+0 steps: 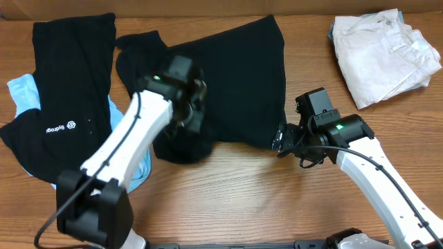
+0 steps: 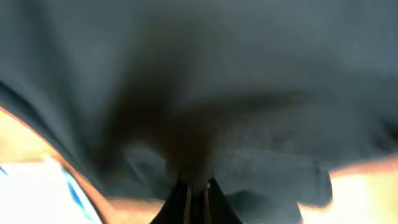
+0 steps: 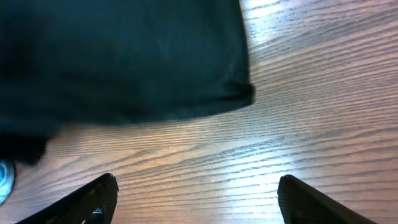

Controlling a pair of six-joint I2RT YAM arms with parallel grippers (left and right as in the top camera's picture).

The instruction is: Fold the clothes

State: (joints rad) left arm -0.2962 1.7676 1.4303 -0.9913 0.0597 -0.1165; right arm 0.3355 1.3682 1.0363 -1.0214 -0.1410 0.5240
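The left hand [image 2: 198, 190] is pinched shut on a bunch of the plain black T-shirt [image 1: 242, 76], probably to lift its 7 o'clock side for a fold, wrist tipped down over the cloth. The right hand [image 1: 281, 137] hovers wide and empty at the shirt's 4 o'clock corner, low over the table [image 1: 228, 200], likely poised for that hem; the shirt lies mid-table, white clothes [image 1: 381, 55] at 2 o'clock.

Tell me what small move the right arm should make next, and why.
Probably ease the open right gripper forward onto the near corner of the black T-shirt and close: that corner lies flat just ahead, while the left gripper pinches the fabric.
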